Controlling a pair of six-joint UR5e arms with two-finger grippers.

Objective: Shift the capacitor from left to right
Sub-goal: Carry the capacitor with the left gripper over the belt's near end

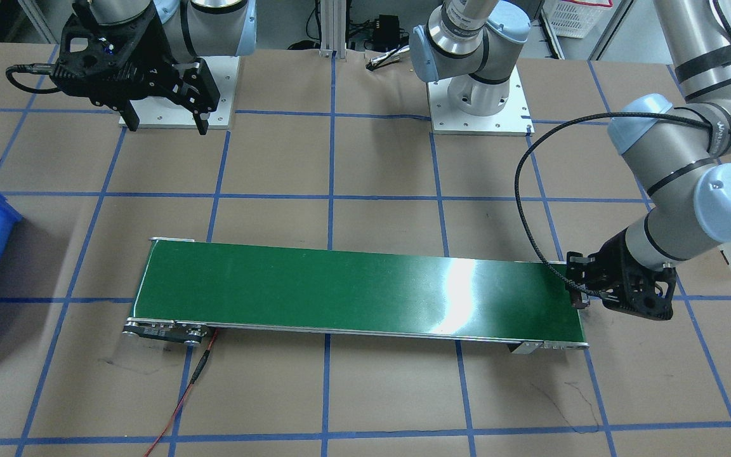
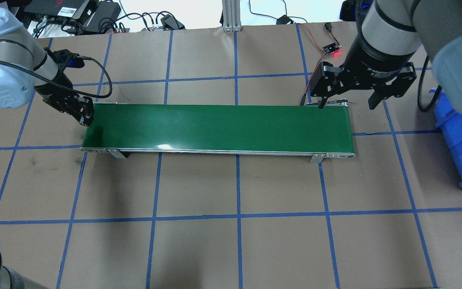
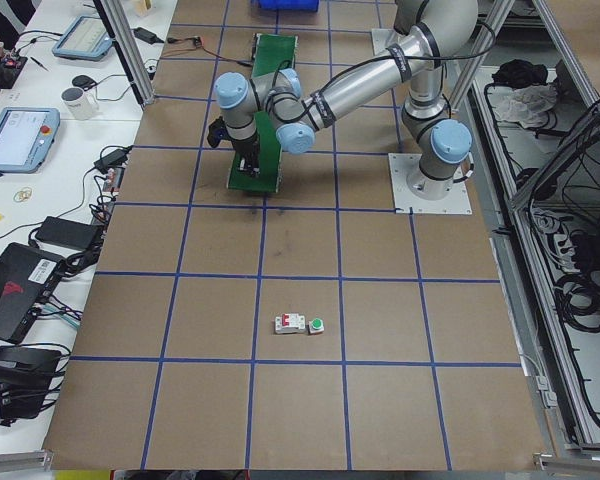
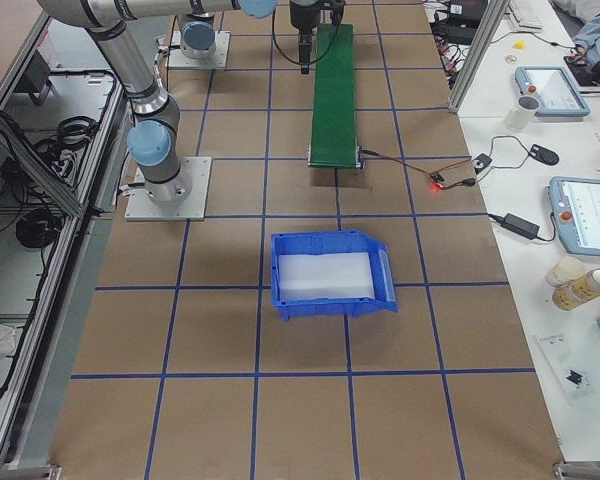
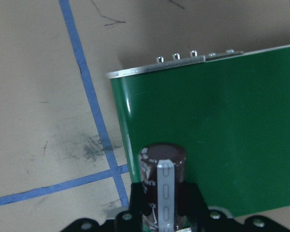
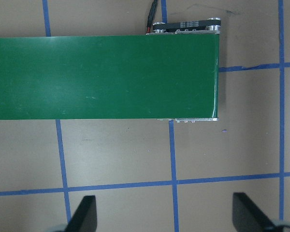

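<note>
The capacitor (image 5: 160, 159), a stubby dark cylinder with a pale grey stripe, sits between the fingers of my left gripper (image 5: 164, 200), which is shut on it. This gripper (image 2: 85, 115) hangs at the left end of the green conveyor belt (image 2: 219, 126), at that belt's right end in the front-facing view (image 1: 579, 293). I cannot tell whether the capacitor touches the belt. My right gripper (image 2: 346, 105) is open and empty, high above the table near the belt's other end; its fingers (image 6: 83, 216) frame bare table.
A blue bin (image 2: 461, 140) stands past the belt's right end, also in the right view (image 4: 330, 275). A white breaker (image 3: 289, 323) and a green-capped button (image 3: 317, 324) lie on the table's left part. A red wire (image 1: 181, 400) runs from the belt motor.
</note>
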